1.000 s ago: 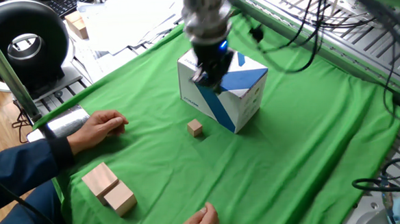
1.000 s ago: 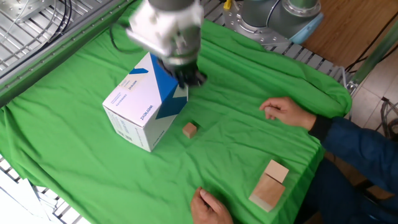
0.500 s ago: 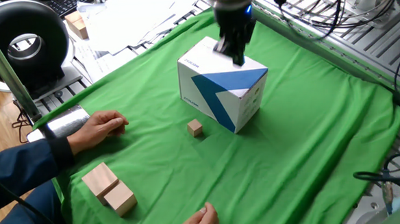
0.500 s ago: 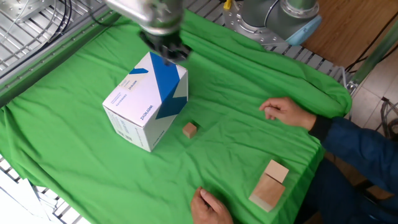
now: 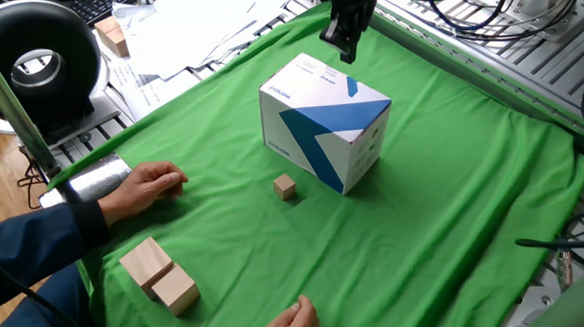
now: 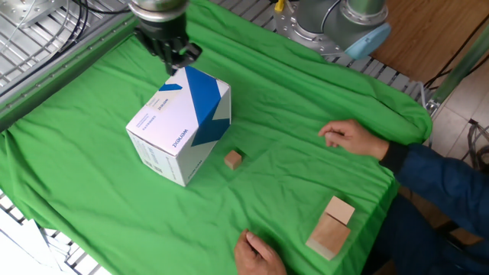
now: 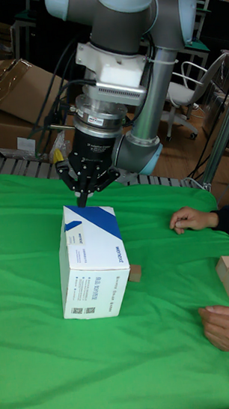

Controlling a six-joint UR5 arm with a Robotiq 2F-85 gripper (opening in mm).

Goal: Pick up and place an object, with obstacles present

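Two high fixed views face each other across the green cloth (image 5: 445,226) (both oblique), the tall view slanting down, frontal.

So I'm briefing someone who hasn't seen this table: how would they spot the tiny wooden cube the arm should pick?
Find the big white-and-blue box in the middle of the green cloth. The tiny wooden cube sits alone on the cloth just off the box's lower edge, on the side facing the person's hands. It is far smaller than the two pale wooden blocks, which touch each other near the cloth's edge.

arm: raised | tool (image 7: 82,198): pointing down | jaws: close together, empty
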